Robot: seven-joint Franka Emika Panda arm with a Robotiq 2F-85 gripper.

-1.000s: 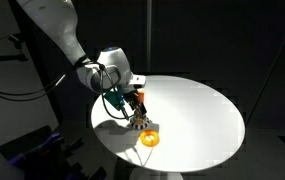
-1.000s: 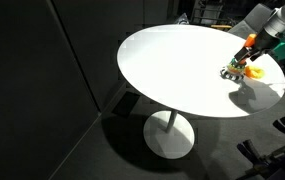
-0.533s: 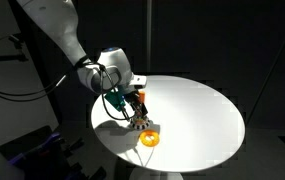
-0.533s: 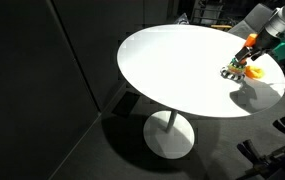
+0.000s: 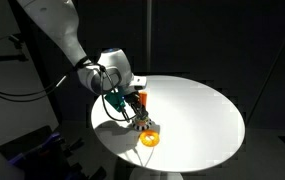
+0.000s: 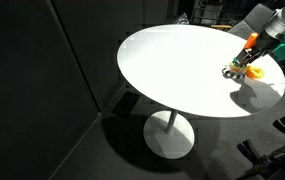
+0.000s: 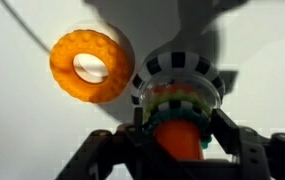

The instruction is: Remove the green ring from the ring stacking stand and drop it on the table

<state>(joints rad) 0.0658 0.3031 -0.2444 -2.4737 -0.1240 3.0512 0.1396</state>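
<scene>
Since no shift is seen, green ring (image 7: 182, 103) is judged still on ring stacking stand (image 7: 179, 68), yellow-orange ring (image 7: 64, 62) at its ten o'clock; stand straddled by gripper (image 7: 179, 152), pinch cannot be told.

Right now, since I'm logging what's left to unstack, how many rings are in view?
2. The yellow-orange ring lies flat on the table beside the stand; the green ring sits around the stand's orange peg. Others may be hidden.
</scene>
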